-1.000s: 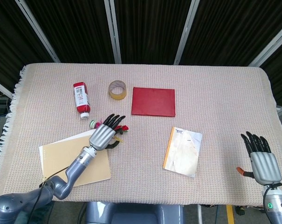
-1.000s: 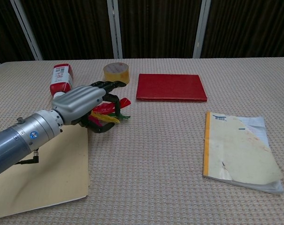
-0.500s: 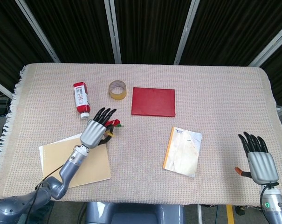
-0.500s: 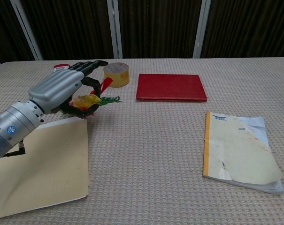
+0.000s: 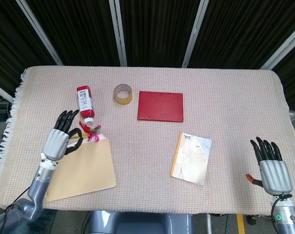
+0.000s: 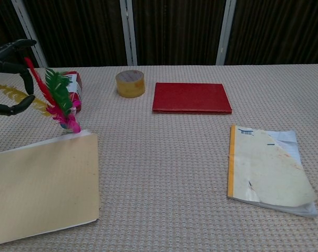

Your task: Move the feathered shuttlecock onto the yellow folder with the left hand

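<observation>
Feathered shuttlecock (image 6: 61, 105) is at the far corner of the yellow folder (image 5: 84, 168), base just at the folder's edge near the fallen red bottle (image 5: 85, 103); can't tell if the base is fully over the folder or over the cloth. Left hand (image 5: 59, 139) is at its 9 o'clock, fingers (image 6: 14, 50) spread and curved around the feather tips, maybe brushing them, can't tell if gripping. My read: very light, top-heavy feathers are soft, springy and easy to crush; the small round base is the only stiff part, so pinch there, low. Folder is thin flat card, smooth, likely to slide on the woven tabletop (image 5: 225, 97) cloth. Right hand (image 5: 271, 170) rests at 4 o'clock, fingers extended, holding nothing
</observation>
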### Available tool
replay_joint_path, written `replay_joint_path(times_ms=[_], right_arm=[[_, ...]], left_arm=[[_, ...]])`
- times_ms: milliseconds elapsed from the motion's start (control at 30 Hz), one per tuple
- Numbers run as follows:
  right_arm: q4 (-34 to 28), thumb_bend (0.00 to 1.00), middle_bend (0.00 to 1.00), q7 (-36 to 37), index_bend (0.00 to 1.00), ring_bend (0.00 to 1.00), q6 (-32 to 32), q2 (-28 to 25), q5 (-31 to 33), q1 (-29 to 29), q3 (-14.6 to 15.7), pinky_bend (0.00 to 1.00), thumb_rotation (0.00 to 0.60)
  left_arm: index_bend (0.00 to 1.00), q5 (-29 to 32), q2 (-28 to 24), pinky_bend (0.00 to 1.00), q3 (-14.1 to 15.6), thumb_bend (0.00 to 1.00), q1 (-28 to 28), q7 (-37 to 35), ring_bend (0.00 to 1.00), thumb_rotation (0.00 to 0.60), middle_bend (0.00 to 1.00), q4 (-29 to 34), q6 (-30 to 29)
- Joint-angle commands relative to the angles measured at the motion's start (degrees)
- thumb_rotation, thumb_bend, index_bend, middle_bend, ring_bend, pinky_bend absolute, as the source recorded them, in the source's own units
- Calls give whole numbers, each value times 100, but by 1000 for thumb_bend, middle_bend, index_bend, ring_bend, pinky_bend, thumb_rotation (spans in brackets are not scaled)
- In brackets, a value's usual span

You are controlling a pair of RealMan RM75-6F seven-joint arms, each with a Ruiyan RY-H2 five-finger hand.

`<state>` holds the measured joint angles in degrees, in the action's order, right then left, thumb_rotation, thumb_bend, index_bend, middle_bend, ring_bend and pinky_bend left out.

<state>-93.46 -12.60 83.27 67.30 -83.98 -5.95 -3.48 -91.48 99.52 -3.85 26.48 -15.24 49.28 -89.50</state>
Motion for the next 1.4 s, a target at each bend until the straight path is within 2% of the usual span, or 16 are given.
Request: replay_joint_path(times_ms=[33,133,233,433,500,567,633,800,900,1000,1133,1233,1300,1400], right_arm=[[19,48,0,-53,0,0,-40,24,49,-4,-7,0,600],[13,49,0,-117,0,0,-95,42,66,-20,8,0,600],[-4,49,0,-180,0,0,-118,56,72,-26,20,0,600],[-23,51,0,-255,0,0,-98,82,70,-18,23,0,600],[-25,52,0,-283,0,0,-111,89,78,-21,27,0,600],[-31,54,0,-307,0,0,-131,93,80,-26,35,0,600],[-42,56,0,-320,0,0,-150,88,83,-32,40,0,600],[-37,59,0,-332,0,0,-148,92,80,-30,44,0,600],[-44,58,0,-329,0,0,-134,85,93,-26,31,0,600],[-70,57,0,-323,0,0,-148,62,145,-18,20,0,600],[-120,59,0,-274,0,0,-133,12,149,-2,18,0,600],[-160,58,0,-197,0,0,-127,-42,118,13,38,0,600],[-207,58,0,-158,0,0,-167,-86,72,12,84,0,600],[-241,58,0,-90,0,0,-205,-146,10,1,120,0,600]], left_arm=[[551,71,-158,0,-1,465,-195,-231,0,600,0,62,-204],[515,84,-231,0,-22,459,-290,-344,0,600,0,39,-328],[395,103,-303,0,-43,446,-349,-413,0,600,0,45,-371],[281,83,-439,0,-59,439,-442,-574,0,600,0,144,-488],[221,41,-495,0,-42,430,-465,-606,0,600,0,214,-528],[101,3,-549,0,-25,406,-483,-627,0,600,0,312,-559],[25,-30,-592,0,-28,379,-499,-646,0,600,0,417,-612],[0,-127,-795,0,-18,347,-558,-689,0,600,0,823,-753],[0,-211,-1245,0,113,328,-684,-841,0,600,0,1460,-784],[0,-317,-2097,0,440,323,-933,-652,0,600,0,2354,-725],[0,-264,-3183,0,808,285,-1422,84,0,600,0,3438,-861],[0,151,-3827,0,1113,268,-1989,1005,0,600,0,4253,-933],[0,747,-4030,0,1300,266,-2496,1629,0,600,0,4770,-1011],[0,1079,-3908,0,1223,265,-2759,1822,0,600,0,5027,-1082]])
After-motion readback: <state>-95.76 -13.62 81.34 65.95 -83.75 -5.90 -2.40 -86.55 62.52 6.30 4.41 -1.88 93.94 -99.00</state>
